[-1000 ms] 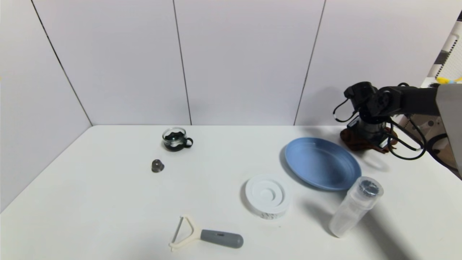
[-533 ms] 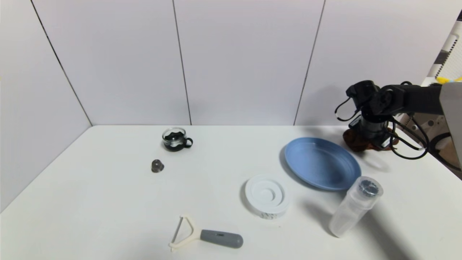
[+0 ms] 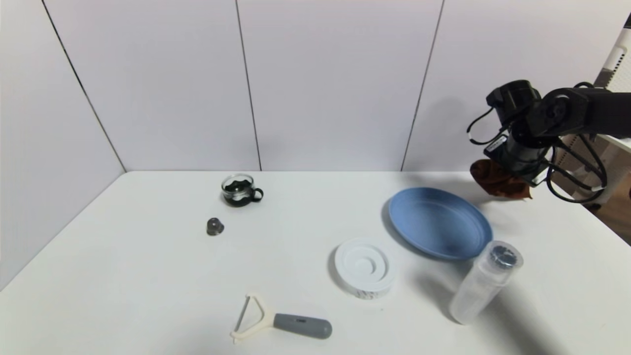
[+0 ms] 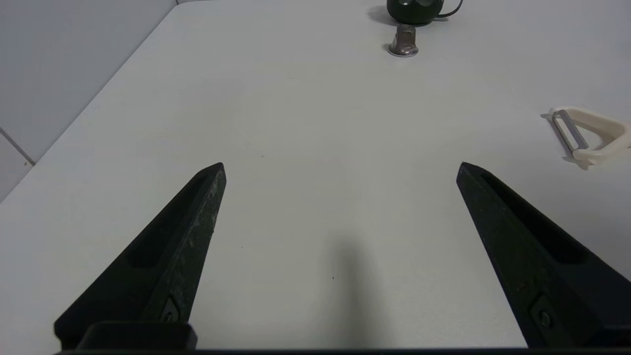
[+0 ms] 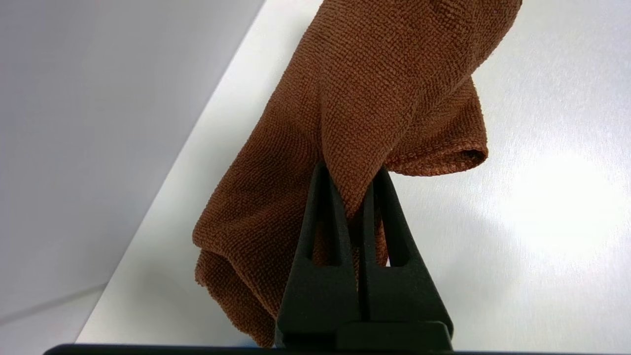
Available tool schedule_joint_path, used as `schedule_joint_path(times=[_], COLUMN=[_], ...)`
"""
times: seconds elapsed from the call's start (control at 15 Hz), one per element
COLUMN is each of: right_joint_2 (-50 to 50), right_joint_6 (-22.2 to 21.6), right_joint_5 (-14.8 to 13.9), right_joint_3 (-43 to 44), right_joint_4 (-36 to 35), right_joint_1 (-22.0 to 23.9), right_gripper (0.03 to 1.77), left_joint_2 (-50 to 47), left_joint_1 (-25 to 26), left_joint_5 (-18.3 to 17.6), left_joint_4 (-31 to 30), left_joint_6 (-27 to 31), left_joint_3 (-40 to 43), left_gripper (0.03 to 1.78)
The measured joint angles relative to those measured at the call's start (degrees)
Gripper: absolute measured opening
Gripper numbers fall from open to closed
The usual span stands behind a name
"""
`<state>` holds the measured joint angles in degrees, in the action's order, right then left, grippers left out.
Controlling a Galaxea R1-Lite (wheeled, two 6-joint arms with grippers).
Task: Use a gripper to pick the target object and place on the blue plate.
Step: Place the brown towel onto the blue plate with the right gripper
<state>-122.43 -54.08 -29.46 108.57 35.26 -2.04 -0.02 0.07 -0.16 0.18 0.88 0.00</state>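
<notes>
Head view: the right gripper point(image 3: 508, 172) is holding the brown cloth point(image 3: 498, 181) in the air, just beyond the blue plate point(image 3: 440, 222) on the desk point(image 3: 148, 276). Left wrist: the left gripper point(image 4: 340, 170) is hovering, fingers wide apart. Right wrist: fingers point(image 5: 323, 207) are pinching together on the cloth point(image 5: 374, 98).

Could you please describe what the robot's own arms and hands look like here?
The right arm is matte black with a cylindrical wrist, looped black cables and a small white label; its right hand has two slim, tapered black fingers with slotted cut-outs. The left hand shows two long, pointed black fingers, lightly scuffed, each with a small screw.
</notes>
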Motion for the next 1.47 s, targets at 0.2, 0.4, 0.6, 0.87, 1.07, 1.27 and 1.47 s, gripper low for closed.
schedule_joint_path(times=[0.2,0.4,0.6,0.87,1.07,1.27,1.47], right_joint_2=[5.5,11.2,16.6,19.4,17.9,15.4,12.6], right_joint_6=[-0.1,-1.1,-1.8,-2.2,-2.2,-2.2,-2.2], right_joint_5=[0.6,1.1,1.4,1.5,1.5,1.5,1.5], right_joint_3=[-1.5,-3.9,-9.8,-16.0,-16.9,-17.1,-16.9], right_joint_4=[1.5,4.5,5.4,5.2,5.1,4.7,4.7], right_joint_1=[-3.1,-7.7,-12.9,-18.5,-19.7,-20.2,-20.4], right_gripper=[0.08,0.08,0.08,0.08,0.08,0.08,0.08], left_joint_2=[0.0,0.0,0.0,0.0,0.0,0.0,0.0], left_joint_1=[0.0,0.0,0.0,0.0,0.0,0.0,0.0], left_joint_5=[0.0,0.0,0.0,0.0,0.0,0.0,0.0], left_joint_4=[0.0,0.0,0.0,0.0,0.0,0.0,0.0], left_joint_6=[0.0,0.0,0.0,0.0,0.0,0.0,0.0], left_joint_3=[0.0,0.0,0.0,0.0,0.0,0.0,0.0], left_gripper=[1.69,1.69,1.69,1.69,1.69,1.69,1.69])
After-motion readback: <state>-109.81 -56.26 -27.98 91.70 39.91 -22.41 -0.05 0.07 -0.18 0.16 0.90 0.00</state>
